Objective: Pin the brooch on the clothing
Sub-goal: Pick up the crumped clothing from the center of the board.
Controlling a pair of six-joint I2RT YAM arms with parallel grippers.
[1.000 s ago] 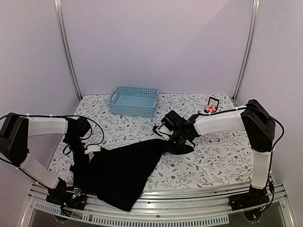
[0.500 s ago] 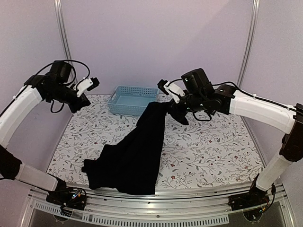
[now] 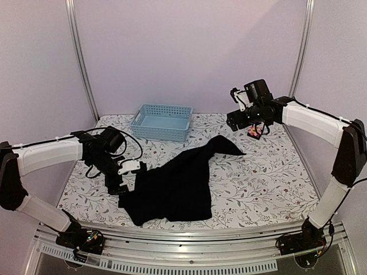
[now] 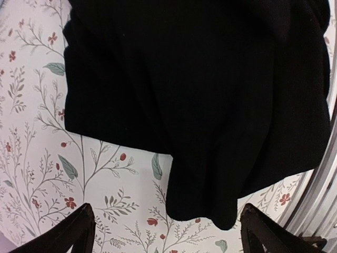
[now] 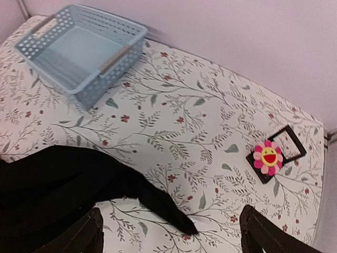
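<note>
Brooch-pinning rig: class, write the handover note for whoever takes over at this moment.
Left gripper: open, empty, at the left edge of the shirt.
Right gripper: open, empty, raised over the table, far right.
Shirt: crumpled on the table, held by neither arm.
Brooch: on its black stand at the far right corner, untouched.
Done: nothing pinned. Left: spread the shirt, fetch the brooch, pin it.

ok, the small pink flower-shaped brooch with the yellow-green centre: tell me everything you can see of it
The pink flower-shaped brooch has a ring of pink and red petals round a yellow-green round centre bearing a smiling face. It rests on a small black frame-like stand on the floral tablecloth, near the table's far right corner. It is well apart from the black shirt; nothing else touches it. Its pin is hidden.
</note>
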